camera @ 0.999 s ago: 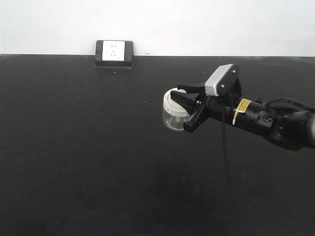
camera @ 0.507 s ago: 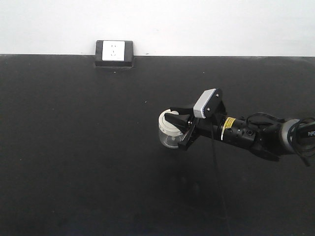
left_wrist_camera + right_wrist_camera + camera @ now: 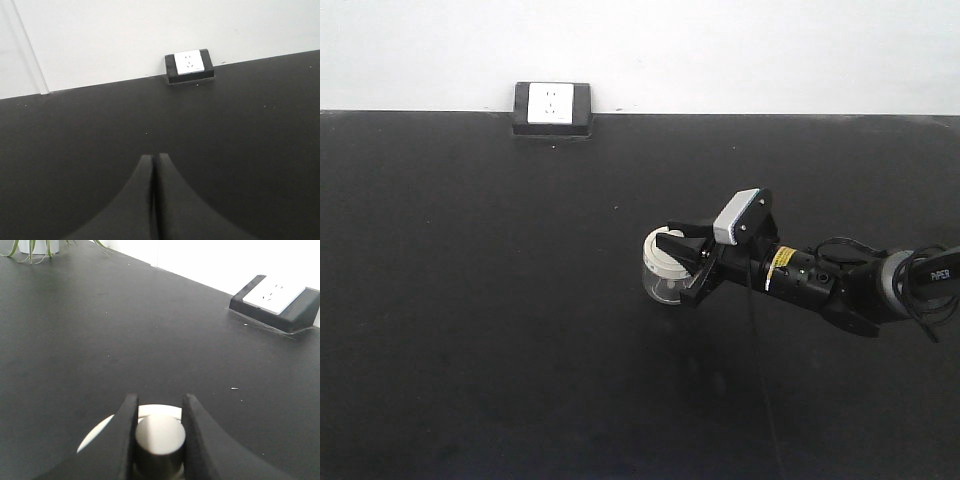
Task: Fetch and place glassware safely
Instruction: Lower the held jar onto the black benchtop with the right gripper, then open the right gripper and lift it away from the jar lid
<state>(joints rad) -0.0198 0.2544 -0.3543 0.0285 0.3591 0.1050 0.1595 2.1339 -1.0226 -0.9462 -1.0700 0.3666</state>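
Note:
The glass jar (image 3: 661,284), clear with a cream-white lid, is at the centre right of the black table (image 3: 470,300), low over or on its surface; I cannot tell which. My right gripper (image 3: 681,261) reaches in from the right and is shut on the lid's knob. In the right wrist view the knob (image 3: 160,437) sits clamped between both fingers of the right gripper (image 3: 159,401), with the white lid (image 3: 97,435) showing beneath. My left gripper (image 3: 153,158) is shut and empty above bare table; it does not show in the front view.
A black block with a white power socket (image 3: 552,108) stands at the table's far edge against the white wall; it also shows in the left wrist view (image 3: 190,63) and right wrist view (image 3: 275,297). A potted plant (image 3: 31,246) is at the far left corner.
My right gripper has carried the jar down and slightly left, from higher above the table to table level. Over the last half second it has barely moved.

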